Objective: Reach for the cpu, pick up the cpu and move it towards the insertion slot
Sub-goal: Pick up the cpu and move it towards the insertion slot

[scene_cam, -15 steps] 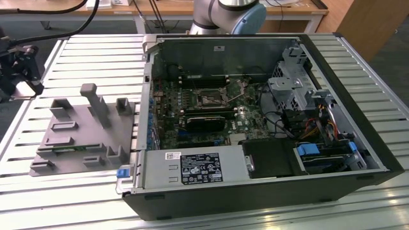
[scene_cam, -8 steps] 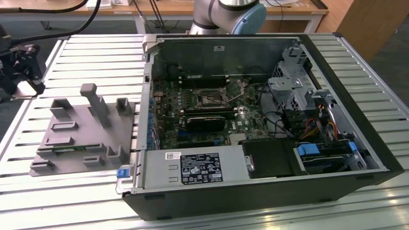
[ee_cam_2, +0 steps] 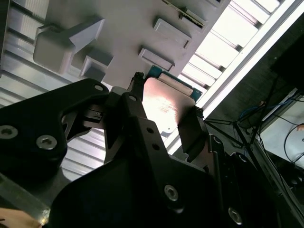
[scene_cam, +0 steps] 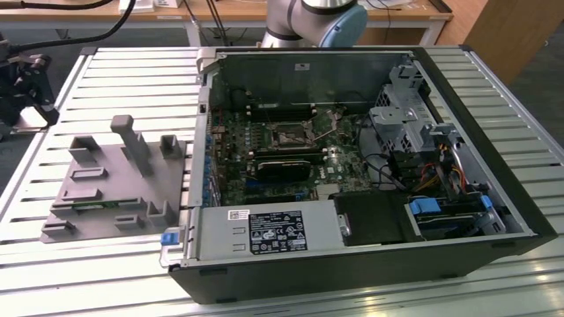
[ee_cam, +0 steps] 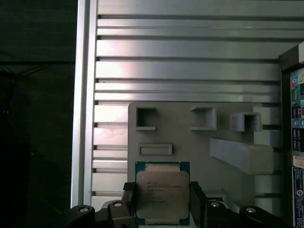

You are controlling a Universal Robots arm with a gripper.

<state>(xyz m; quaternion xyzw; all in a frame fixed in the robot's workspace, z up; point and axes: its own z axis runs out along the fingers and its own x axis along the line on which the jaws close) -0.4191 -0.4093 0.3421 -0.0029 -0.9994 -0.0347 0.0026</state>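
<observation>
The cpu, a flat square chip with a silvery top and a green rim, sits between the two black fingers of my gripper, which press on its opposite edges. In the second wrist view the cpu shines between the fingers, held above the grey tray. The insertion slot, a small black square socket in a metal frame, lies on the motherboard inside the open computer case, far toward the exterior view's right from the tray. The arm's dark wrist end hangs at the exterior view's left edge.
The grey tray has upright posts and rectangular recesses. The open case has tall walls, a drive cage, cables and a power supply. The ribbed metal table ends at an edge near the tray.
</observation>
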